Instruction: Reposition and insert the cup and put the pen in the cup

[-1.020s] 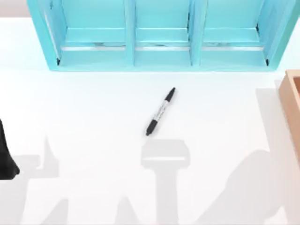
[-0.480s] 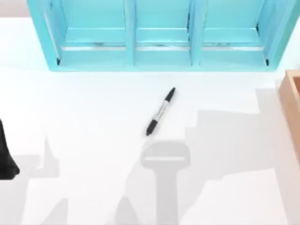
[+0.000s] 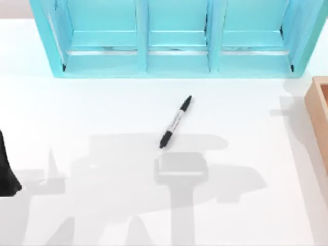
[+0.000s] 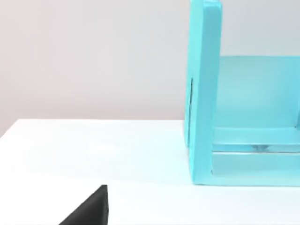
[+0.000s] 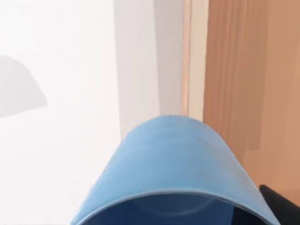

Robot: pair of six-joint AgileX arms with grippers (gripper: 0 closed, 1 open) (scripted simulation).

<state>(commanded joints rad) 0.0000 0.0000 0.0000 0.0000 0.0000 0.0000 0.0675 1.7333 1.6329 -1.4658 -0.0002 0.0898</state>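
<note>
I see the white table (image 3: 102,113) carrying the pen (image 3: 175,122) mid-surface, a turquoise shelf unit (image 3: 177,61) behind, and perhaps a wooden box (image 3: 319,115) at right.

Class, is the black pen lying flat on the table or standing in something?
Lying flat: the pen rests lengthwise and diagonal on the white table, in front of the turquoise shelf unit.

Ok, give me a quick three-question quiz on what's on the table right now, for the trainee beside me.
1. True or false: the pen lies inside the turquoise shelf unit.
2. What stands at the top view's right edge? A) wooden box B) red bowl C) stack of plates
3. Fill in: close before the right wrist camera is the blue ___.
Key: 1 false, it lies on the open table; 2 A; 3 cup.
</note>
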